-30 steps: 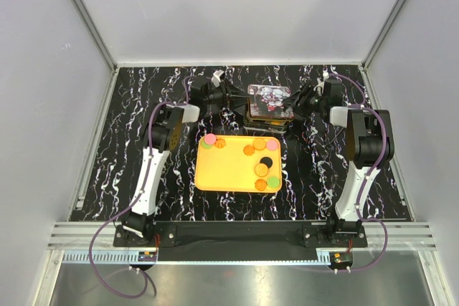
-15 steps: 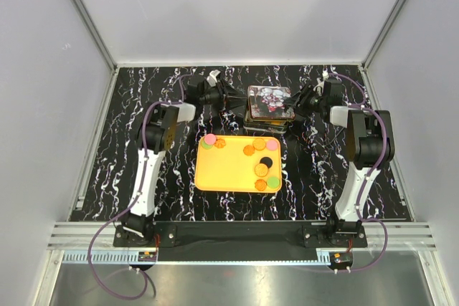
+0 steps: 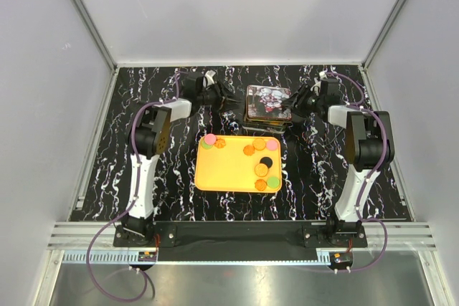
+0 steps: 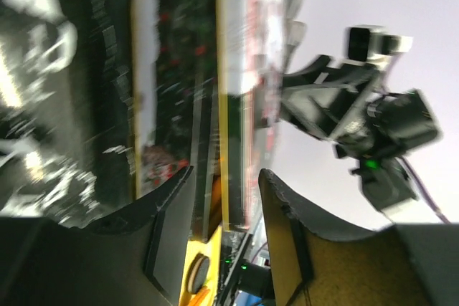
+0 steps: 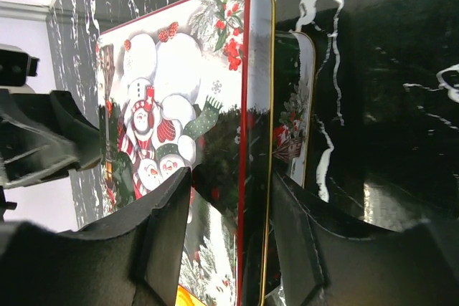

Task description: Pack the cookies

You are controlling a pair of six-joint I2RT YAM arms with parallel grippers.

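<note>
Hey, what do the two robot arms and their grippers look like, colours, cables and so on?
The left arm and right arm each have a white lower link above a black base, then bulky black joint housings. A purple cable loops out from each base and runs up the arm. The left gripper and right gripper are black, with matte, angular fingers.

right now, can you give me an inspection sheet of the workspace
surface: black, white-veined table
job's things: cookies, mostly orange, lying on the orange tray
also for the job: snowman-printed tin beyond the tray
grippers: left fingers open, facing the tin's side; right fingers straddle its lid edge, grip unclear
cables: purple cables loop along both arms
surroundings: white walls
</note>
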